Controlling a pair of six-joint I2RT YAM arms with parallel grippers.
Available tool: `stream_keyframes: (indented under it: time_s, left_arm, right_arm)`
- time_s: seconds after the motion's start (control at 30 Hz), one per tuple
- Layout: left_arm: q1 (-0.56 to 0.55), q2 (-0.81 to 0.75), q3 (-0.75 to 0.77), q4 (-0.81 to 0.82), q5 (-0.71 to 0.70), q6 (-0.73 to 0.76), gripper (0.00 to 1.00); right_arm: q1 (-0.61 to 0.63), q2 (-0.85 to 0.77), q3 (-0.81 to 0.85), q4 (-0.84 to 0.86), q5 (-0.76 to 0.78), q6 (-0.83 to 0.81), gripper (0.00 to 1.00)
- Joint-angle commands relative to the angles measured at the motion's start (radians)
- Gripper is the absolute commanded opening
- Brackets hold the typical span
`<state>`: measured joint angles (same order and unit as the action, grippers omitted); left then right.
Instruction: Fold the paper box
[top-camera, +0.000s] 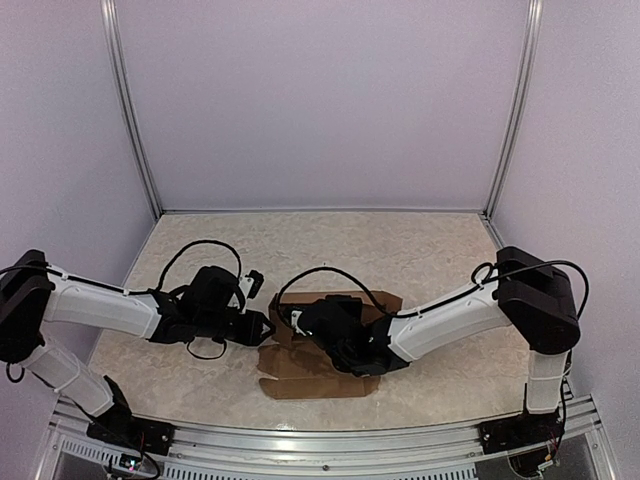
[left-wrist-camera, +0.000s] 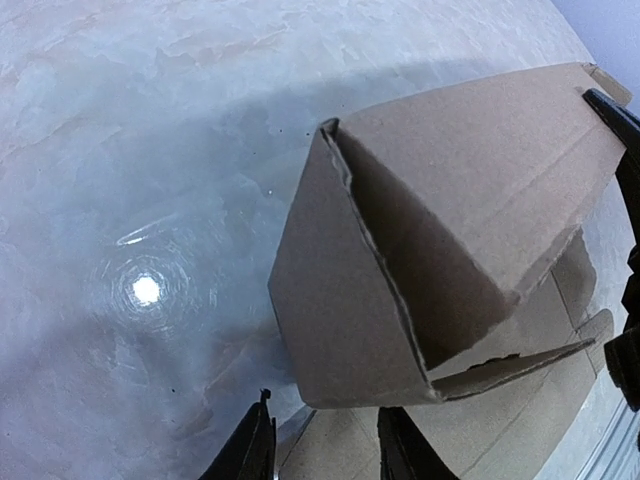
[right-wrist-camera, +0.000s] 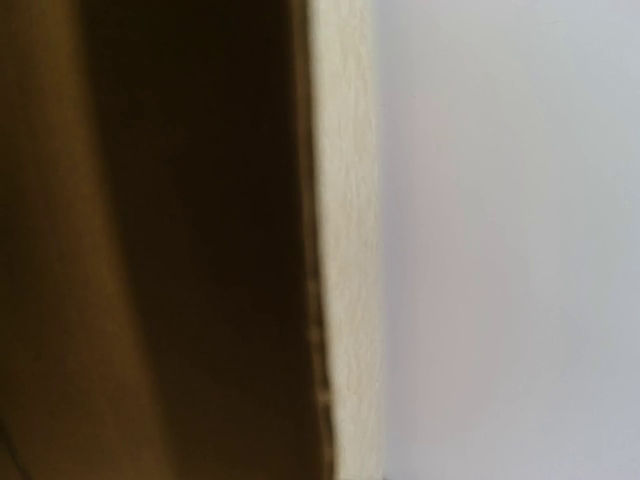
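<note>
The paper box (top-camera: 315, 378) is plain brown cardboard, partly folded, lying near the table's front edge between the two arms. In the left wrist view it (left-wrist-camera: 470, 160) has a raised side wall and an end flap standing up over its flat base. My left gripper (top-camera: 264, 325) is at the box's left end; its fingers (left-wrist-camera: 325, 412) are open, with the edge of the flat base below them. My right gripper (top-camera: 340, 345) rests over the box's middle, and its fingers are hidden. The right wrist view shows dark cardboard (right-wrist-camera: 150, 250) very close on its left side and pale surfaces on its right.
The beige marbled table (top-camera: 400, 250) is enclosed by pale walls and metal frame posts (top-camera: 133, 120). A metal rail (top-camera: 330, 440) runs along the front edge. Part of the right arm (left-wrist-camera: 628, 300) shows black at the right edge of the left wrist view.
</note>
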<state>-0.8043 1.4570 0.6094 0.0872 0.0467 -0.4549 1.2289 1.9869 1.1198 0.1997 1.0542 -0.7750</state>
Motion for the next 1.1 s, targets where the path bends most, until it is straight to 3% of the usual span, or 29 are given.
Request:
stream_keyframes:
  time_s: [0.0, 0.63, 1.07]
  left_arm:
    - [-0.016, 0.023, 0.029, 0.023, -0.030, 0.018, 0.37]
    - [-0.042, 0.051, 0.033, 0.078, -0.099, 0.003, 0.49]
    - [-0.068, 0.075, 0.041, 0.089, -0.168, -0.019, 0.47]
  right_arm:
    - [0.022, 0.013, 0.006, -0.041, 0.002, 0.034, 0.00]
    - [0.064, 0.078, 0.049, -0.120, 0.011, 0.127, 0.00]
    - [0.093, 0.109, 0.079, -0.184, 0.015, 0.230, 0.00]
